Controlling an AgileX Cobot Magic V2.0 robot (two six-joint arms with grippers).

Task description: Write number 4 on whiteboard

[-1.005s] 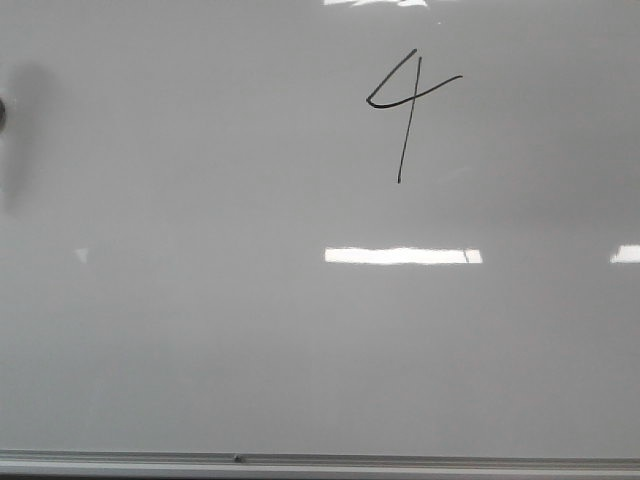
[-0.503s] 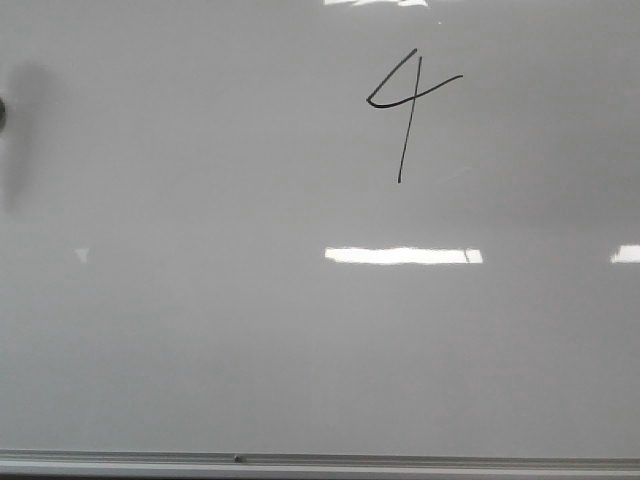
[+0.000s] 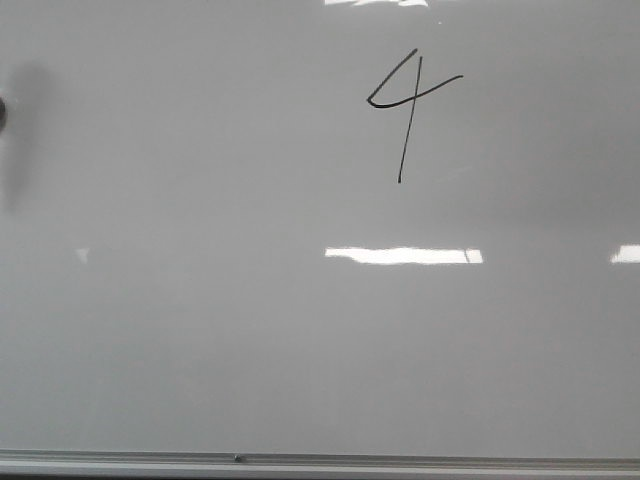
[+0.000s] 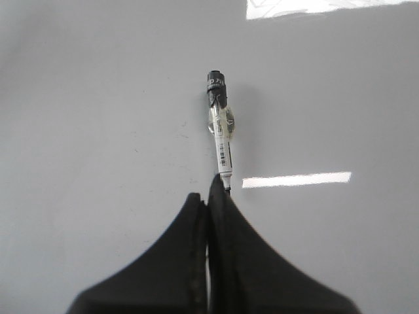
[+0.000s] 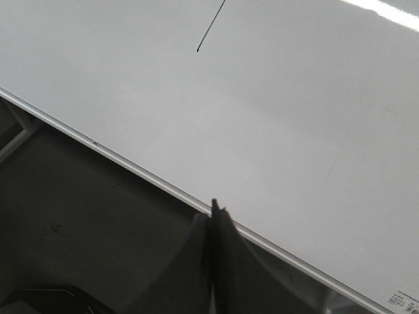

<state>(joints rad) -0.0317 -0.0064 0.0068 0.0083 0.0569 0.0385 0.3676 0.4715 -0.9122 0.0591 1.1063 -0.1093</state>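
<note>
The whiteboard (image 3: 250,340) fills the front view, with its grey metal rim (image 3: 320,462) along the lower edge. The number 4 (image 3: 405,100) is drawn in thin black line at the upper right of the board. My left gripper (image 4: 209,196) is shut and empty. Beyond its tips, on the board, is a white marker (image 4: 222,137) with a black end. A dark bit of it shows at the front view's left edge (image 3: 2,112). My right gripper (image 5: 214,212) is shut and empty over the board's rim (image 5: 131,167). The lower end of the 4's long stroke (image 5: 209,29) shows far from it.
Bright rectangular light reflections (image 3: 403,255) lie on the board below the 4. A dark surface (image 5: 78,229) lies beyond the rim in the right wrist view. A small printed label (image 5: 400,302) sits on the board near the rim.
</note>
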